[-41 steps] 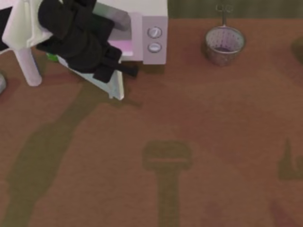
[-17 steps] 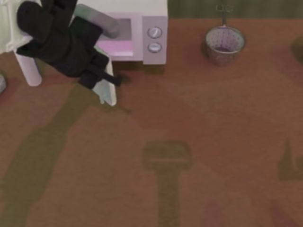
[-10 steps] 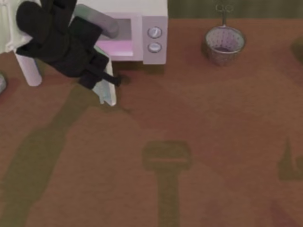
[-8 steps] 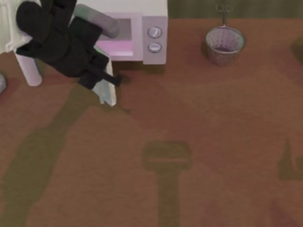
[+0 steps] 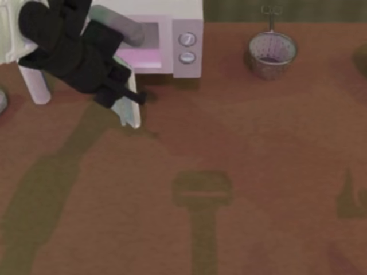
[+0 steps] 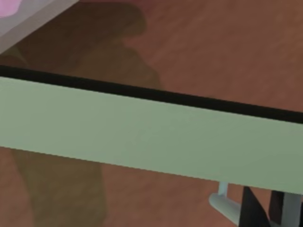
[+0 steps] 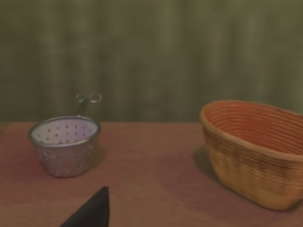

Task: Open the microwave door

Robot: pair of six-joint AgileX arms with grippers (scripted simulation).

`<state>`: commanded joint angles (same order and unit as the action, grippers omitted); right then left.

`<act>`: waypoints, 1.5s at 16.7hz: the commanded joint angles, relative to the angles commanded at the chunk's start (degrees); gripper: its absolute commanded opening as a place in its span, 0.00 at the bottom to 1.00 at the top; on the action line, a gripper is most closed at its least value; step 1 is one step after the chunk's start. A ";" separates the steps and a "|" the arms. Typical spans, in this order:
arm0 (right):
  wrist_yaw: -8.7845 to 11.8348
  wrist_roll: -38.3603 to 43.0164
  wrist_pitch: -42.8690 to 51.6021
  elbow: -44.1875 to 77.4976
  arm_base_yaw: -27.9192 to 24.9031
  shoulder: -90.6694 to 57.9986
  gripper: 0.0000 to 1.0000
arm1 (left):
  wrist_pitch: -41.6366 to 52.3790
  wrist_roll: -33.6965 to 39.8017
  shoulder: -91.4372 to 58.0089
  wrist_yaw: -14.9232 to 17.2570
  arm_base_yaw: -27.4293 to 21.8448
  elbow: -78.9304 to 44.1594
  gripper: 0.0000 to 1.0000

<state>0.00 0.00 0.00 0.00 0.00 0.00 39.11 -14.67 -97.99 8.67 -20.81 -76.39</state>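
Microwave (image 5: 172,43) at counter's far left edge; door (image 5: 131,109) swung wide, pink cavity exposed. Left gripper (image 5: 133,96) at door's free edge; finger spread and hold cannot be told. Advice: follow hinge arc, avoid dragging microwave. Right arm parked, out of top view.

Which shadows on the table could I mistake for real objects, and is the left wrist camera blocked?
Top view: dark arm-shaped shadows lie on the table, one near the middle, one under the left hand at the microwave door. Left wrist view: a pale green band of the door crosses the middle of the frame. Right wrist view: unobstructed, soft shadows beside the strainer and basket.
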 joint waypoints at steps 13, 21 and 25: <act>0.00 0.00 0.00 0.00 0.00 0.00 1.00 | 1.84 -9.61 2.36 4.80 4.05 2.32 0.00; 0.00 0.00 0.00 0.00 0.00 0.00 1.00 | 1.84 -9.61 2.36 4.80 4.05 2.32 0.00; 0.00 0.00 0.00 0.00 0.00 0.00 1.00 | 1.84 -9.61 2.36 4.80 4.05 2.32 0.00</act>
<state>0.00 0.00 0.00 0.00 0.00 0.00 40.94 -24.28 -95.63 13.47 -16.76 -74.07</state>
